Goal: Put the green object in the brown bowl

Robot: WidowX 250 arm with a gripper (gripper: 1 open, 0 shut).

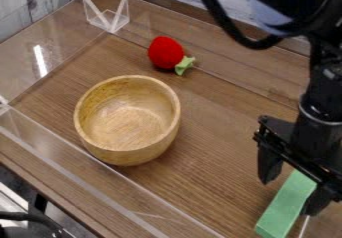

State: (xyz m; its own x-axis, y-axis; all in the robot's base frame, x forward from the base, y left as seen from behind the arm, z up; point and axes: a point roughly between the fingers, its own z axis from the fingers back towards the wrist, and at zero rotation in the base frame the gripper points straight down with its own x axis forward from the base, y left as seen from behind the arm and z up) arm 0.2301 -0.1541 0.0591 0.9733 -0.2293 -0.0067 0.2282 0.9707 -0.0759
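Note:
The green object [285, 209] is a flat light-green block lying on the wooden table at the bottom right, its far end partly covered by my gripper. My gripper [295, 177] points down right over that end, open, with one black finger [267, 159] on the block's left and the other near its right edge; nothing is held. The brown bowl [127, 118] is a round light-brown wooden bowl, empty, standing at the left centre, well apart from the gripper.
A red strawberry-like toy [167, 52] with small green leaves lies behind the bowl. Clear acrylic walls [54, 27] run around the table surface, and a clear plastic piece [107, 14] stands at the back left. The right wall is close to the block.

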